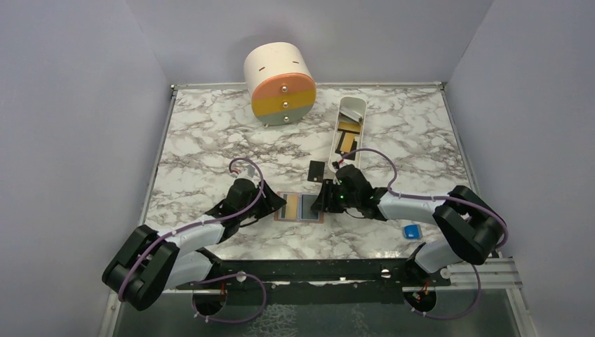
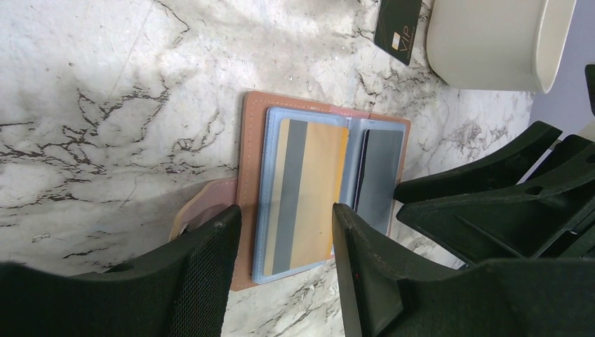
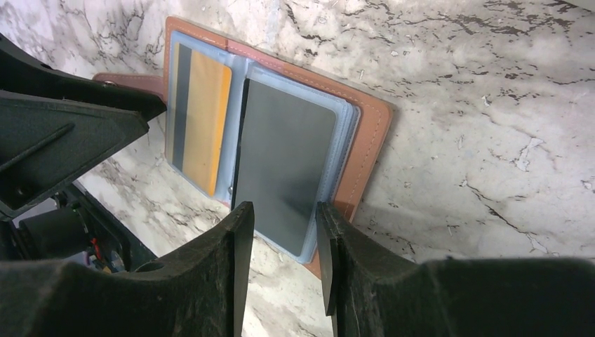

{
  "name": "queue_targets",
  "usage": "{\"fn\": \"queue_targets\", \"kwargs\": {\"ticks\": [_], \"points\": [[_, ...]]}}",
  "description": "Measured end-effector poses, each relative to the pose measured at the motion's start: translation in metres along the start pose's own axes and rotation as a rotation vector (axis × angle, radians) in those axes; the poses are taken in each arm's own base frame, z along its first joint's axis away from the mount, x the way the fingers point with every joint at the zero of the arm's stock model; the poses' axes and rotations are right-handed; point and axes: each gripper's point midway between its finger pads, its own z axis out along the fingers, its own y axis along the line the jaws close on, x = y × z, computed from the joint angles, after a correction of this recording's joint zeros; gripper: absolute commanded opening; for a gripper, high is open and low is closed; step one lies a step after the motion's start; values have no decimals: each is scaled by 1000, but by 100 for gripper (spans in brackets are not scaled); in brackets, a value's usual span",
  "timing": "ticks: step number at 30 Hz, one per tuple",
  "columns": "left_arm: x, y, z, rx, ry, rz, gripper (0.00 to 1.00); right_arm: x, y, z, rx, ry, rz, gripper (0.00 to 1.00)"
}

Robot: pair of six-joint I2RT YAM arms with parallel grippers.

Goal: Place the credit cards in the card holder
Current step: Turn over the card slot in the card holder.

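A glossy, marble-patterned desk (image 1: pixel 210 133) carries the open card holder (image 2: pixel 247 168). Its tan-brown leather is smooth and edged with fine stitching, and its inner sleeves are clear, faintly blue plastic with a soft sheen. One sleeve shows a tan plastic card (image 2: pixel 312 189) with a dull grey stripe, and beside it is a dark grey card (image 3: pixel 281 161) with a matt finish. A black card (image 2: pixel 400 21) looks slightly glossy. The white tray (image 2: pixel 491 42) is smooth plastic. The left hand (image 2: pixel 286 210) and right hand (image 3: pixel 284 210) are matt black plastic, and the left's inner pad is finely textured.
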Motion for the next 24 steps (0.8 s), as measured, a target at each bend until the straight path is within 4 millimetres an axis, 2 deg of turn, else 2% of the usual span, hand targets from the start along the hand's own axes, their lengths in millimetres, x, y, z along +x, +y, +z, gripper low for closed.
{"fn": "queue_targets", "kwargs": {"ticks": [7,13,20,24], "points": [[0,0,0,14,-8,-15,52,1,-1,2,7,7,0,39],[3,4,-1,3,-1,-25,29,-2,0,6,23,9,-2,39],[13,12,-8,-39,40,-29,20,-3,1,9,28,12,1,40],[11,9,-12,-57,52,-21,12,-4,2,9,23,7,18,40]]}}
